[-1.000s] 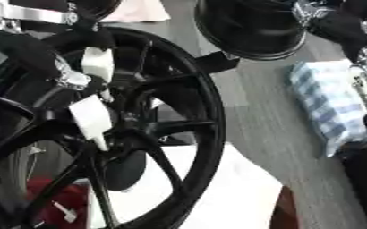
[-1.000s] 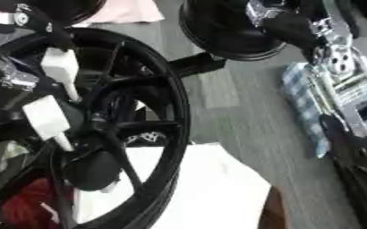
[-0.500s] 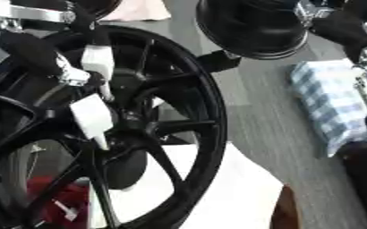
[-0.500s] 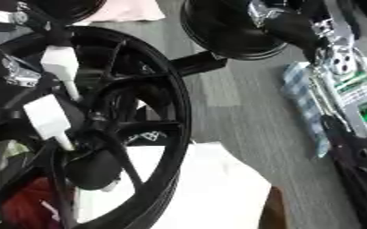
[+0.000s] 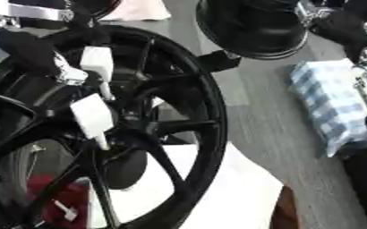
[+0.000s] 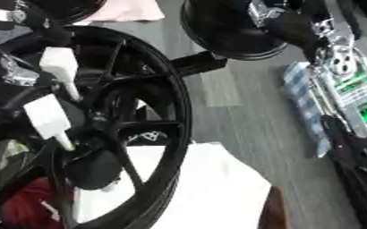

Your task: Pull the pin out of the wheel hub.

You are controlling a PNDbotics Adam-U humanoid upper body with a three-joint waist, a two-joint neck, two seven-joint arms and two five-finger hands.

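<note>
So the wheel (image 5: 100,134) is a big black alloy rim lying flat, face up, over the grey surface (image 5: 273,116), stiff and probably heavy, so it shouldn't budge much. The left hand (image 5: 77,89) is above the wheel, dark fingers open beside the white pegs at the hub (image 6: 89,134), but I can't make out which one is the pin. My guess: it's small, rigid and slick, so pinch its exposed end and pull straight out; right hand is visible at the upper right.

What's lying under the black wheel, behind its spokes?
Through the spokes of the black wheel show a white sheet and something red. The spokes and hub cover the rest.
</note>
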